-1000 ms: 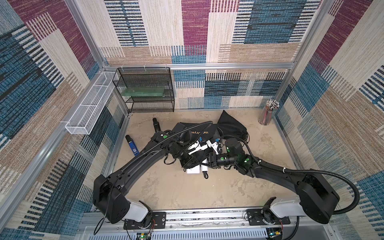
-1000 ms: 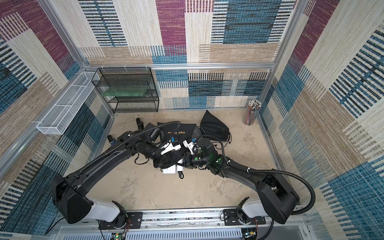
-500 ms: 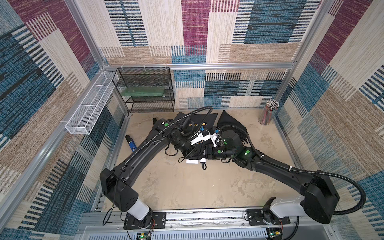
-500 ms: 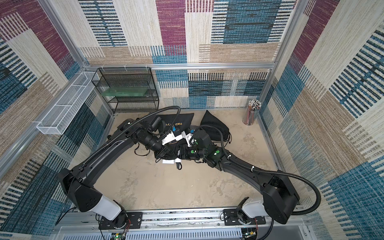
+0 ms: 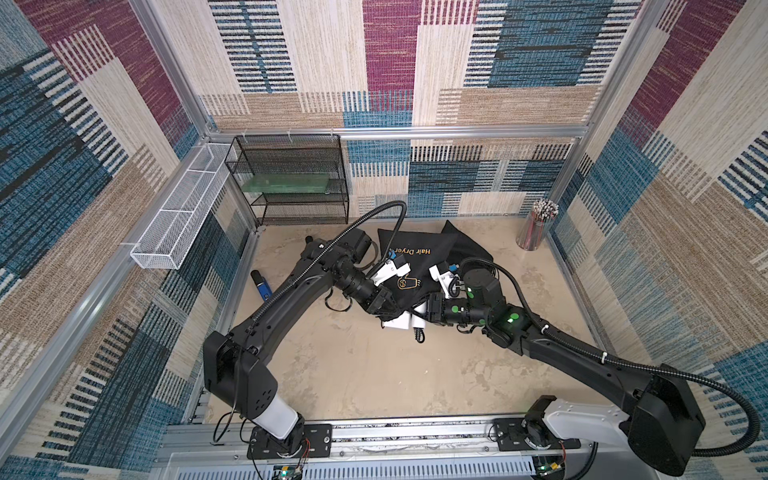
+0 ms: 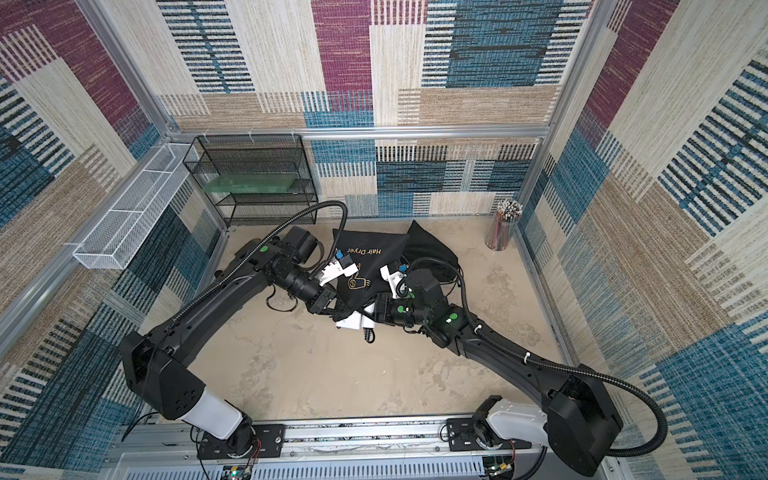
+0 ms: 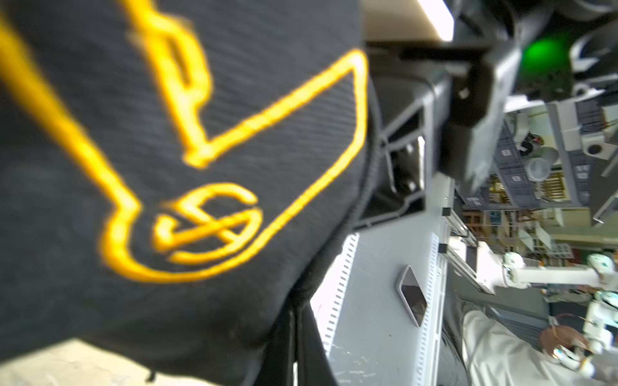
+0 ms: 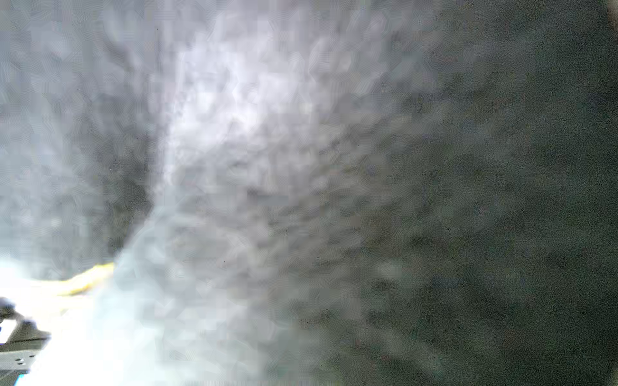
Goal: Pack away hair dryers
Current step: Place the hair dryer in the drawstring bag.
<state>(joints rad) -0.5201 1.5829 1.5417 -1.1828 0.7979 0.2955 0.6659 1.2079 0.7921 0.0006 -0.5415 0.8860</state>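
Between the two wrists, nearest the front, the white hair dryer (image 5: 395,325) pokes out from under the black pouch (image 5: 411,266). The left gripper (image 5: 388,309), jaws pressed together, seems to pinch the pouch's hem. The right gripper (image 5: 422,312) is buried beside it, and I cannot tell how its jaws stand. Thin fabric could slip free, or the pouch mouth could sag against the dryer. Only the top views show the dryer. The left wrist view shows the gold logo (image 7: 207,214); the right wrist view shows only blurred cloth.

Pouch (image 5: 409,266) is held up over mid desk (image 5: 365,374), a dryer (image 5: 395,325) at its near edge; rack (image 5: 291,187) behind left, cup (image 5: 536,228) in far right corner, stick (image 5: 261,286) left
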